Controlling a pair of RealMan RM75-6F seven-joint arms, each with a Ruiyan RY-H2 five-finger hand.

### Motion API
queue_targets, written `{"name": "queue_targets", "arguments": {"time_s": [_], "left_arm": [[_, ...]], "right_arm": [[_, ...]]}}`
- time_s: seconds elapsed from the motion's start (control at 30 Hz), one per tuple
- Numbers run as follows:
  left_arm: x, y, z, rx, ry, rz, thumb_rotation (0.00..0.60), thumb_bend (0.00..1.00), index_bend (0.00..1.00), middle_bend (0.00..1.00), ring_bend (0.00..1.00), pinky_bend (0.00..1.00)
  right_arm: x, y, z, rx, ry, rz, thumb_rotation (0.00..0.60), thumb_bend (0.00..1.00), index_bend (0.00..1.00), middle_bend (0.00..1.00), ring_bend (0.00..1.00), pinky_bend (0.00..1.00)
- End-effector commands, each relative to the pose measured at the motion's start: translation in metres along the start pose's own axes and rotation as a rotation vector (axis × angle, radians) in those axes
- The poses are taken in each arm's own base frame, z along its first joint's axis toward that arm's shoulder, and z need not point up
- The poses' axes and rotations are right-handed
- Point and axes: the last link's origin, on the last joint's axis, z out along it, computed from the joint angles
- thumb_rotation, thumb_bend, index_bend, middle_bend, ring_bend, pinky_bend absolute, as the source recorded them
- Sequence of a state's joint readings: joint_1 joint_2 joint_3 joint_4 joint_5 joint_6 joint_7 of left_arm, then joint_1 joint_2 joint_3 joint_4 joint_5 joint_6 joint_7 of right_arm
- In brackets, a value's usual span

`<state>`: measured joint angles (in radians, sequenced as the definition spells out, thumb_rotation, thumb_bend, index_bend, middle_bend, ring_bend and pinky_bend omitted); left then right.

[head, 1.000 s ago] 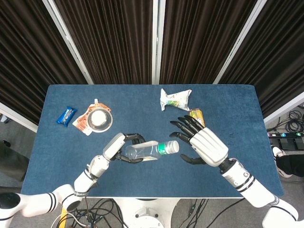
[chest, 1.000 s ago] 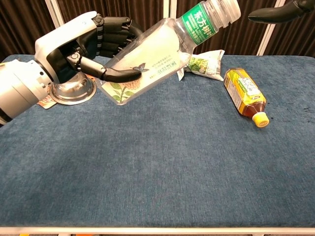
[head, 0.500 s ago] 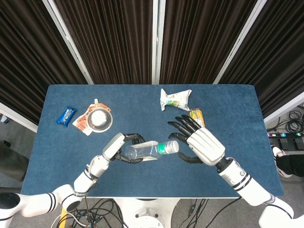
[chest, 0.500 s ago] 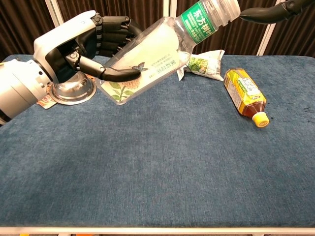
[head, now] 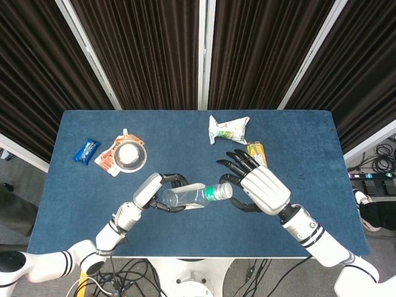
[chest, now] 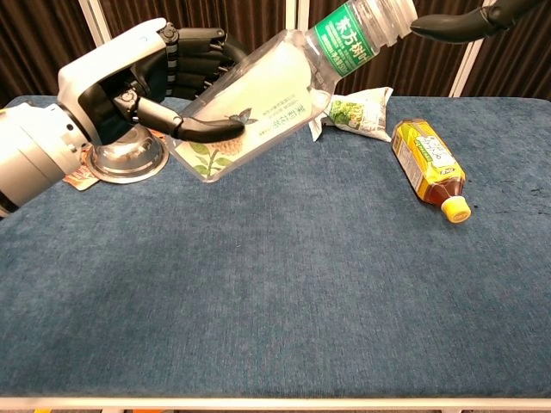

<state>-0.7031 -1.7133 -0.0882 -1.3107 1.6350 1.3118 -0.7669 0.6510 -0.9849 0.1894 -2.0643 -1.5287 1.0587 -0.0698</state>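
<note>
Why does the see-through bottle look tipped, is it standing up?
Tipped. The left hand holds the clear bottle off the table, cap end slanting up.

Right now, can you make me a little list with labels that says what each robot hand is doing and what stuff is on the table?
left hand: holds a clear bottle tilted above the table, cap end toward the other hand
right hand: open, fingers spread right by the bottle's cap; touching or not, cannot tell
table: blue cloth top
behind the right hand: yellow drink bottle lying down, white and green snack bag
far left: metal bowl on an orange pouch, blue candy bar
</note>
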Motion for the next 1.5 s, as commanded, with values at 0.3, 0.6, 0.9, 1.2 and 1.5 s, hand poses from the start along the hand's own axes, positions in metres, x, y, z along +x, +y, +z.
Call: {"name": "queue_targets", "arguments": {"time_s": [0.3, 0.6, 0.9, 1.2, 1.5], "left_arm": [[0.000, -0.002, -0.002, 0.006, 0.003, -0.006, 0.600, 0.38, 0.62, 0.60, 0.52, 0.58], [0.012, -0.022, -0.009, 0.071, 0.002, 0.131, 0.600, 0.38, 0.62, 0.60, 0.52, 0.58], [0.028, -0.075, -0.035, 0.303, -0.117, 0.534, 0.600, 0.38, 0.64, 0.59, 0.52, 0.58], [0.015, -0.093, -0.041, 0.367, -0.169, 0.673, 0.600, 0.38, 0.59, 0.55, 0.45, 0.50], [0.017, -0.075, -0.049, 0.371, -0.182, 0.696, 0.600, 0.33, 0.27, 0.27, 0.12, 0.29]], "right_arm": [[0.003, -0.001, -0.001, -0.009, 0.029, 0.000, 0.600, 0.31, 0.52, 0.16, 0.00, 0.00], [0.013, 0.013, -0.014, -0.073, 0.051, 0.019, 0.600, 0.31, 0.52, 0.17, 0.00, 0.00], [0.000, 0.040, -0.027, -0.179, -0.033, 0.018, 0.600, 0.31, 0.52, 0.17, 0.00, 0.00], [-0.030, 0.055, -0.027, -0.219, -0.119, 0.017, 0.600, 0.31, 0.52, 0.17, 0.00, 0.00], [-0.059, 0.068, -0.021, -0.248, -0.192, 0.018, 0.600, 0.31, 0.52, 0.17, 0.00, 0.00]]}}
